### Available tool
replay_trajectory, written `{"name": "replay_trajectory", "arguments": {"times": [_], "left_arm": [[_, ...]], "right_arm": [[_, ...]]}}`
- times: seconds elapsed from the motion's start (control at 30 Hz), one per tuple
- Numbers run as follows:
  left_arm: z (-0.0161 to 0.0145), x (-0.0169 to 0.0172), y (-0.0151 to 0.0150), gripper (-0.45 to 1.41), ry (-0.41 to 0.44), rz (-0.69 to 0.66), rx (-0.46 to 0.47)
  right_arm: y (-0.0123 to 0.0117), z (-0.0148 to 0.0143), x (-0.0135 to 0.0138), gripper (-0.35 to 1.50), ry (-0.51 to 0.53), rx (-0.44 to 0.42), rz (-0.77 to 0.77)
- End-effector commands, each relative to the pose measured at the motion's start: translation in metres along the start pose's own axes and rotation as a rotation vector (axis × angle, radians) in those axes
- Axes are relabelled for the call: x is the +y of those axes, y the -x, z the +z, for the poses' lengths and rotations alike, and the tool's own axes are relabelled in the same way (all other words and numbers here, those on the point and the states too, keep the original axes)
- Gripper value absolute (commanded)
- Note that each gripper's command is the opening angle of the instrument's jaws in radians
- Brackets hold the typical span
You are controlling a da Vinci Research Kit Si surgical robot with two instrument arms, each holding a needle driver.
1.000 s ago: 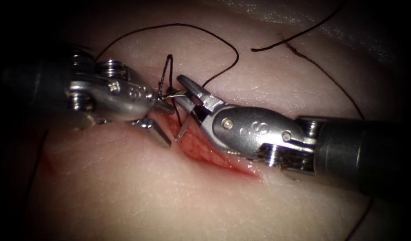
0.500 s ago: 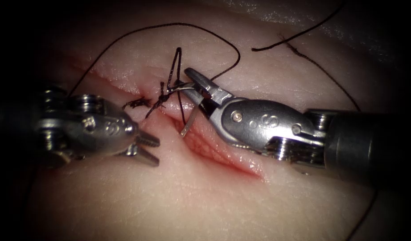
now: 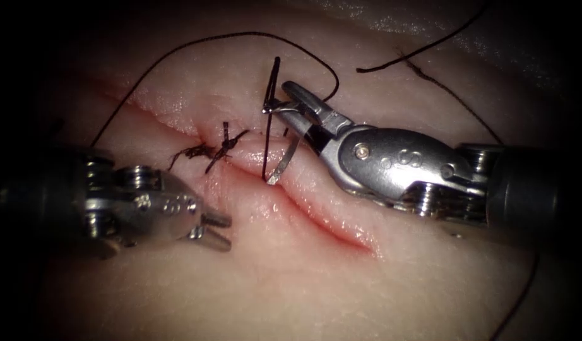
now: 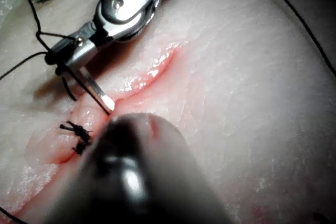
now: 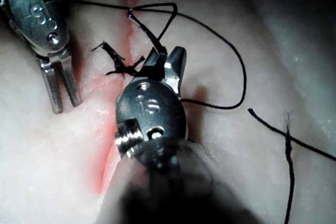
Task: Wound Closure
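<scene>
A surgical training bench is being shown: a slab of pale tissue [image 3: 291, 278] with an open cut [image 3: 316, 211] is being lit closely under an endoscope, steel wristed instruments (the right hand [image 3: 290, 107] and the left hand [image 3: 216, 230]) are being worked over it, and dark thread [image 3: 240, 38] is being trailed across it.

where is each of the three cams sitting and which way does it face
Endoscope: above and in front of the cut; right tool holds the needle, left tool open, holding nothing.
Left wrist: along its dark shaft toward the right tool and needle.
Right wrist: along its shaft; right tool, left tool.
Shared: the knot.
</scene>
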Motion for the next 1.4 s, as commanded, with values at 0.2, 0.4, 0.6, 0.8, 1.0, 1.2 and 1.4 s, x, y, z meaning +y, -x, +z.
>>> {"name": "replay_trajectory", "arguments": {"times": [0.2, 0.4, 0.6, 0.8, 1.0, 1.2, 1.4], "left_arm": [[0.0010, 0.0006, 0.0006, 0.19, 0.001, 0.000, 0.000], [0.0011, 0.0006, 0.0007, 0.19, 0.000, -0.006, 0.000], [0.0011, 0.0007, 0.0007, 0.20, 0.001, -0.006, 0.003], [0.0011, 0.0006, 0.0007, 0.20, 0.002, -0.012, 0.009], [0.0010, 0.0005, 0.0007, 0.20, 0.004, -0.010, 0.015], [0.0009, 0.0005, 0.0009, 0.20, 0.005, -0.014, 0.015], [0.0009, 0.0005, 0.0010, 0.22, 0.007, -0.019, 0.021]], "right_arm": [[0.0007, 0.0010, -0.0007, -0.35, 0.001, 0.002, 0.020], [0.0014, 0.0016, -0.0014, -0.35, 0.023, -0.013, 0.021], [0.0027, 0.0017, -0.0022, -0.35, 0.070, -0.054, 0.040], [0.0030, 0.0017, -0.0022, -0.35, 0.092, -0.064, 0.136], [0.0029, 0.0019, -0.0026, -0.35, 0.101, -0.057, 0.261], [0.0026, 0.0018, -0.0033, -0.35, 0.106, -0.066, 0.286], [0.0029, 0.0019, -0.0035, -0.35, 0.105, -0.082, 0.346]]}}
